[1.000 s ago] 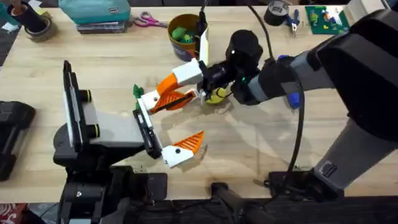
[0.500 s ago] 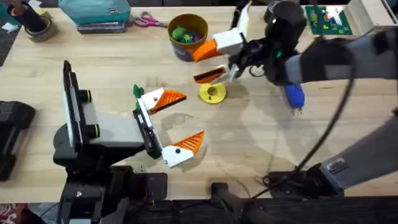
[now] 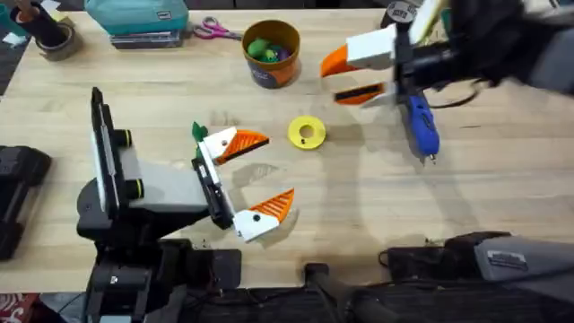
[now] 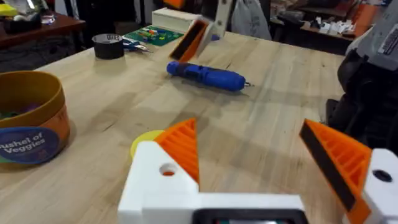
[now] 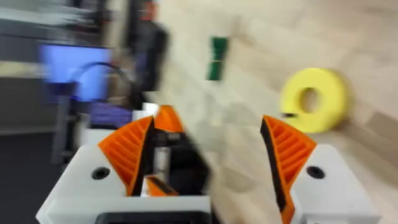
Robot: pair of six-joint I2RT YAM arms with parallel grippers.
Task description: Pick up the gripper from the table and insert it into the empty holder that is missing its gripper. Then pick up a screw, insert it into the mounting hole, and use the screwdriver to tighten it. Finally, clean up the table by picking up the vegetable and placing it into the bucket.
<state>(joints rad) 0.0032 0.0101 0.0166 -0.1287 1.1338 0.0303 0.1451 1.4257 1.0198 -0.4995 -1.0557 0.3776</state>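
Table of pale planked wood carries everything, with my two arms over it. My left gripper rests low near the table's middle, its white angular blocks spread wide apart, each bearing a ribbed orange wedge; nothing lies between them. My right gripper hangs above the far right part of the table, likewise open and empty, two ribbed orange pads on white blocks.

The bucket, a round orange-brown tub with a dark blue band, stands at the far side, left of my right gripper and well beyond my left one. Green and purple pieces lie inside it, too small to identify.

The screwdriver, a smooth blue pen-shaped body with a thin silver tip, lies flat just below my right gripper in the overhead view, tip pointing toward my bases.

A flat yellow ring-shaped disc sits between the bucket and my left gripper. A small green piece lies just beside my left gripper's farther finger.
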